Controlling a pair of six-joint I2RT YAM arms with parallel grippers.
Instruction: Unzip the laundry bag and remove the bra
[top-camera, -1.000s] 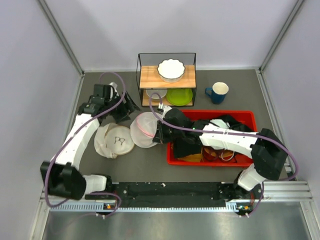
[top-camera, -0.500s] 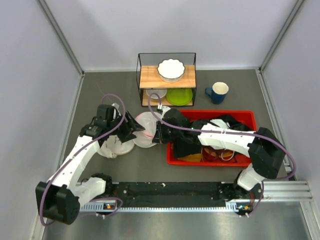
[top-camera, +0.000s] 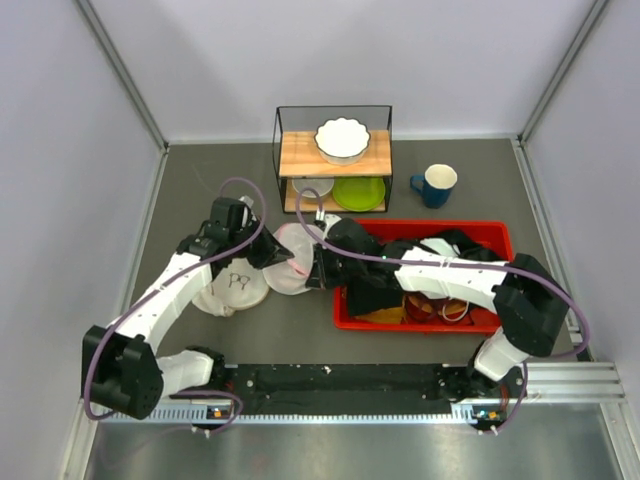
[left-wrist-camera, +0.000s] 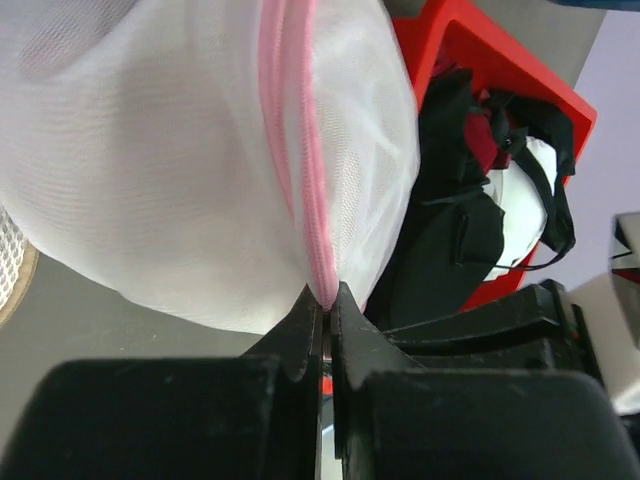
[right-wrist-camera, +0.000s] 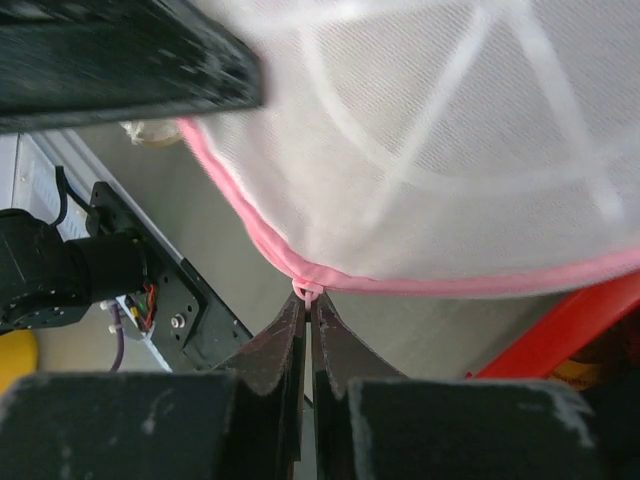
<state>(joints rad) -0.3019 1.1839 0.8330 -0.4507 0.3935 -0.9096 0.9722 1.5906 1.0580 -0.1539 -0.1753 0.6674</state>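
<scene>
The laundry bag (top-camera: 292, 262), a white mesh dome with a pink zipper band, sits between both arms, left of the red bin. My left gripper (top-camera: 283, 255) is shut on the pink band at the bag's left edge; in the left wrist view the band (left-wrist-camera: 300, 150) runs down into the closed fingertips (left-wrist-camera: 327, 296). My right gripper (top-camera: 313, 270) is shut on the small pink zipper pull (right-wrist-camera: 307, 291) at the bag's (right-wrist-camera: 450, 140) right rim. The bra is hidden; no pink cups show through the mesh.
A cream padded round piece with a black mark (top-camera: 236, 283) lies just left of the bag. The red bin (top-camera: 430, 224) of dark clothes is on the right. Behind stand a wire shelf with a white dish (top-camera: 342, 138) and green plate (top-camera: 358, 192), and a blue mug (top-camera: 435, 185).
My left arm moved a short way down to the bag, and its gripper closed on the pink zipper band. The right gripper stayed shut on the pull.
</scene>
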